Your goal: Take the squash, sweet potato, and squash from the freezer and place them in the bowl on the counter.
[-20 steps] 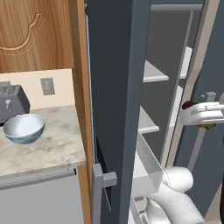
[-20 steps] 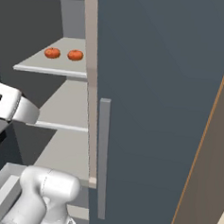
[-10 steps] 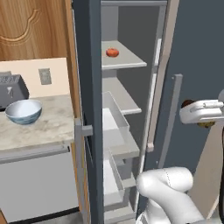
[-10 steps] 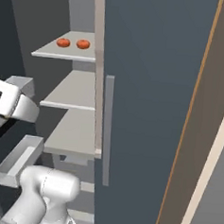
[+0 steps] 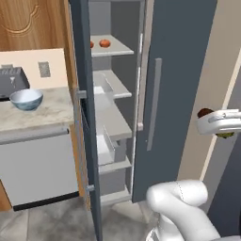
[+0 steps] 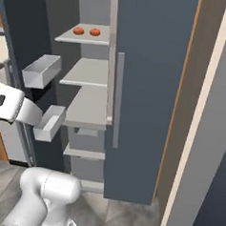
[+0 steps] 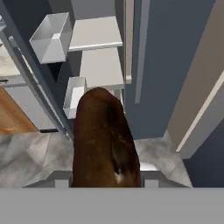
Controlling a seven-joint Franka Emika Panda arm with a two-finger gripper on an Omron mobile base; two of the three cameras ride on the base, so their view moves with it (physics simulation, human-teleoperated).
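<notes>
In the left base view we see our hand (image 5: 214, 126) at about 3 o'clock, pinched on a dark brown, elongated sweet potato (image 5: 205, 113), whose end pokes out beside the white wrist. The tall slate-grey freezer (image 5: 181, 70) stands with its door open; two orange-red round items (image 5: 105, 43) lie on its upper shelf. At 9 o'clock the pale blue-and-white bowl (image 5: 27, 99) sits on the marbled beige surface (image 5: 52, 109), just beside a grey toaster (image 5: 11, 82).

In the right base view the freezer's grey door handle (image 6: 118, 100) runs upright at centre.

In the hand view the sweet potato rises from 6 o'clock, blocking the lower shelves.
</notes>
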